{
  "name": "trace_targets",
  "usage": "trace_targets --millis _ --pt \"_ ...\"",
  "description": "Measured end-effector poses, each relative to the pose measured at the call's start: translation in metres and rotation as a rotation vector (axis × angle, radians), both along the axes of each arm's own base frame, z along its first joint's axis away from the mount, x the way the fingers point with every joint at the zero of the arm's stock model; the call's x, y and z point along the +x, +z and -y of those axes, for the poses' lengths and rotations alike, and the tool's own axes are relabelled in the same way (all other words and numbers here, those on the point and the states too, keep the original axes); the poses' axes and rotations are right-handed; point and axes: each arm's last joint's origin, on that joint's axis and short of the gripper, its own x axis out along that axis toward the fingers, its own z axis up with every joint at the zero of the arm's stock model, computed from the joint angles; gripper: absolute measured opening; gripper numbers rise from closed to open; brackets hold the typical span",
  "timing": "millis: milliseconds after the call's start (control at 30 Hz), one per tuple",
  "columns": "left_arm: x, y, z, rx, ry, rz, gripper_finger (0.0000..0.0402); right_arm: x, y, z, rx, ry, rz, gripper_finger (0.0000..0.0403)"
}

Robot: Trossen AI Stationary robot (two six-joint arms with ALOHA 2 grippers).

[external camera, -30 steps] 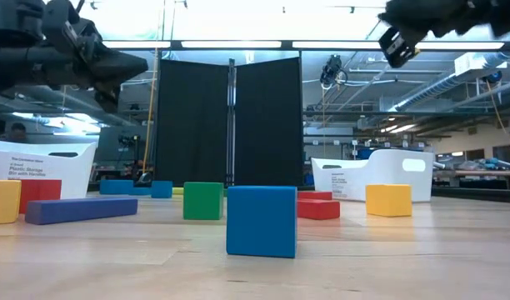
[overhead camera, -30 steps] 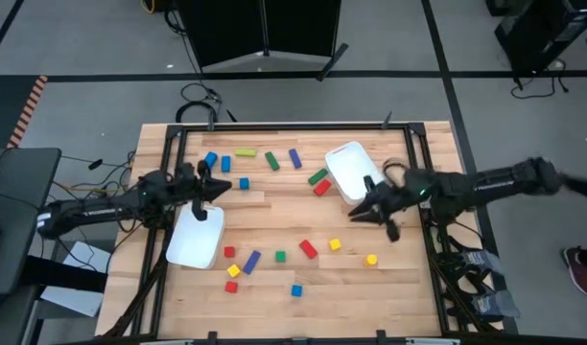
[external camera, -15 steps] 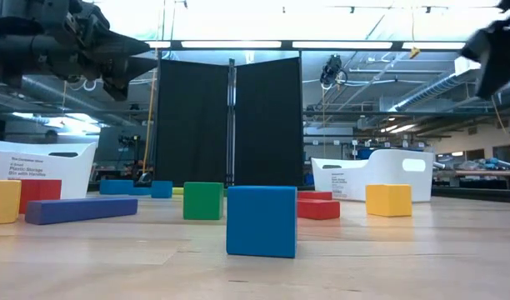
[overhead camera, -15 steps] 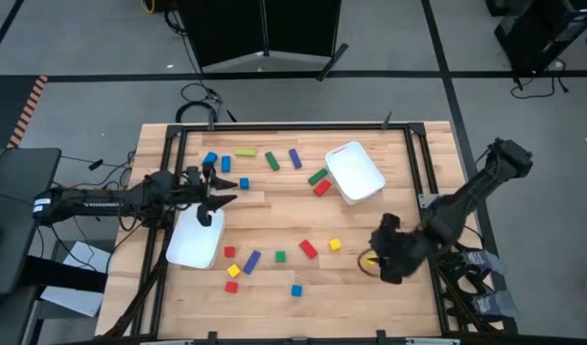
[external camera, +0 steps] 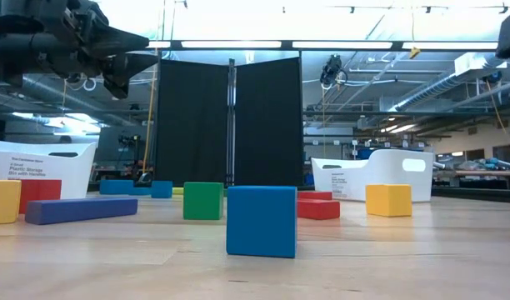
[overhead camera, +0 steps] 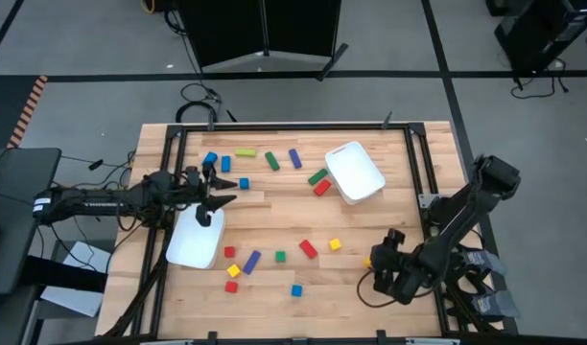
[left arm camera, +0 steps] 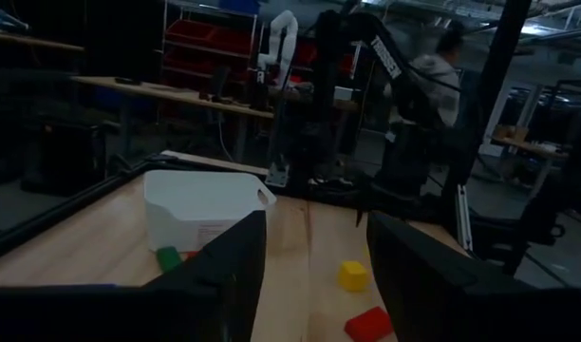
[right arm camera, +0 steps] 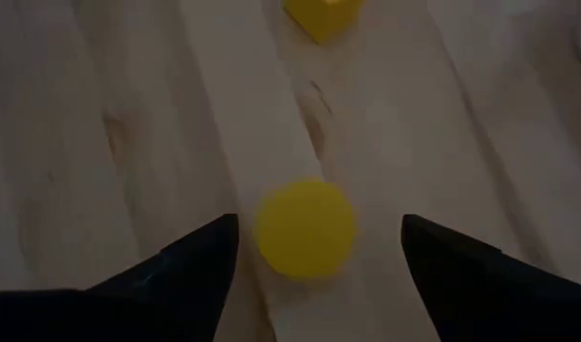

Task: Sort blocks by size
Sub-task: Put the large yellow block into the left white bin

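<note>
Blocks in several colours lie scattered on the wooden table [overhead camera: 274, 216]. My right gripper [right arm camera: 319, 228] hangs open near the table's near right corner, fingers pointing down. A yellow block [right arm camera: 305, 229] lies on the table between its fingers, apart from both; in the high view it is the yellow block [overhead camera: 370, 259] at the gripper's [overhead camera: 377, 271] edge. A second yellow block [overhead camera: 335, 245] lies to its left. My left gripper [overhead camera: 215, 198] hovers open and holding nothing over the far end of the left white tray [overhead camera: 193, 241].
A second white tray [overhead camera: 355, 172] stands at the far right, with a green block [overhead camera: 318, 176] and a red block [overhead camera: 321, 188] beside it. A purple bar [overhead camera: 250, 262], a red block [overhead camera: 308, 249] and a blue block [overhead camera: 296, 289] lie in the near middle. More blocks line the far edge.
My right gripper has swung from beside the far right tray toward the table's near edge and has tipped to point down over the yellow block. My left gripper has opened above the left tray and has barely moved.
</note>
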Motion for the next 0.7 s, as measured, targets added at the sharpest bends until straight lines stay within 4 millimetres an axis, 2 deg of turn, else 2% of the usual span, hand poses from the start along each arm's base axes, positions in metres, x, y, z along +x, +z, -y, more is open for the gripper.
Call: trace_targets --millis 100,200,400,567,700 --pt "0.000 0.000 0.000 -0.001 -0.008 0.000 0.0193 0.004 -0.014 -0.003 0.003 0.008 0.018 0.0287" --pt "0.000 0.002 0.001 0.001 -0.018 0.015 0.0193 0.007 -0.025 -0.003 -0.007 -0.001 0.020 0.0254" --pt "0.000 0.004 0.002 0.008 -0.051 0.036 0.0193 0.013 -0.029 -0.007 -0.037 0.005 0.099 0.0134" --pt "-0.001 0.005 0.002 -0.003 -0.082 0.048 0.0193 0.024 -0.026 -0.002 -0.053 0.012 0.150 0.0136" --pt "-0.001 0.007 0.003 -0.038 -0.089 0.074 0.0193 0.068 -0.008 0.006 -0.050 0.101 0.326 0.0136"
